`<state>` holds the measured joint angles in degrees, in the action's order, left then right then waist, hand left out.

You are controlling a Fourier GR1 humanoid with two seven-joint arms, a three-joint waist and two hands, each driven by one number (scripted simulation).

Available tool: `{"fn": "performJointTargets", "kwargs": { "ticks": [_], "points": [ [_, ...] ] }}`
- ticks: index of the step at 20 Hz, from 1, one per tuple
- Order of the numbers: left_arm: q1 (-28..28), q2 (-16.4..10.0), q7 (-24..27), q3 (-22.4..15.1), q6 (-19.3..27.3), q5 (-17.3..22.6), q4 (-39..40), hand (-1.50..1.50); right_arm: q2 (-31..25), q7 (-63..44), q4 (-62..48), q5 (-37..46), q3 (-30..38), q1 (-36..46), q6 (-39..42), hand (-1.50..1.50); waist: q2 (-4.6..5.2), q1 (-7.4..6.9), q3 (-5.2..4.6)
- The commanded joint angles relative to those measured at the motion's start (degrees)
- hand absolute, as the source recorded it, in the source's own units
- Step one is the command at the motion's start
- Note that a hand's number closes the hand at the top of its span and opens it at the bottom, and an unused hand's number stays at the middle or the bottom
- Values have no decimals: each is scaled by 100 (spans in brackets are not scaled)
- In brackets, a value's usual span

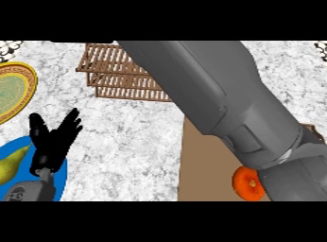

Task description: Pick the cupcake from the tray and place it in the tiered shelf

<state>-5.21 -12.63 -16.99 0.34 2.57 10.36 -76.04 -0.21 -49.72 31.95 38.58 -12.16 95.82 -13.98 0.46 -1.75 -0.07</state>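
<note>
Blue plate (pixel 6 146) sits nearest to us at the lower left, and a yellow-green pear (pixel 2 166) lies on it. Our left hand (pixel 49 144) shows over the plate's right side, its dark fingers straight, spread apart and pointing up, holding nothing.

At the lower right a brown tray (pixel 201 160) rests on the marbled grey counter (pixel 124 142). An orange (pixel 248 183) lies on the tray, right against the underside of our right forearm (pixel 222 94). That grey forearm comes in from the lower right corner and runs diagonally up to the view's top edge, covering most of the tray. The right hand is out of sight past that edge, so we cannot tell how its fingers stand.

We cannot see the cupcake. Whether it lies on the covered part of the tray, or elsewhere behind the arm, we cannot tell.

Farther off at the left edge lies a gold-rimmed plate (pixel 2 94) with a green centre. Farthest back stands the slatted wooden tiered shelf (pixel 114 71), its right part hidden behind the forearm.
</note>
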Motion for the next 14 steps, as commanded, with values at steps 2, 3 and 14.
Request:
{"fn": "performJointTargets", "kwargs": {
  "ticks": [2, 3, 14],
  "points": [
    [49, 61, 30, -62, 50, -112, -73, 0, 20, 550, -685, 147, 183, 26, -524, 150, 26, -60, -3],
    [116, -64, 319, 109, -233, 33, 201, 0, -56, 687, -523, 96, 243, 15, -411, 150, 8, 2, -3],
    [26, -46, 106, 179, -151, -25, 145, 0, -35, 991, -965, 114, 301, 246, 54, 150, -11, 48, -1]
  ]
}}
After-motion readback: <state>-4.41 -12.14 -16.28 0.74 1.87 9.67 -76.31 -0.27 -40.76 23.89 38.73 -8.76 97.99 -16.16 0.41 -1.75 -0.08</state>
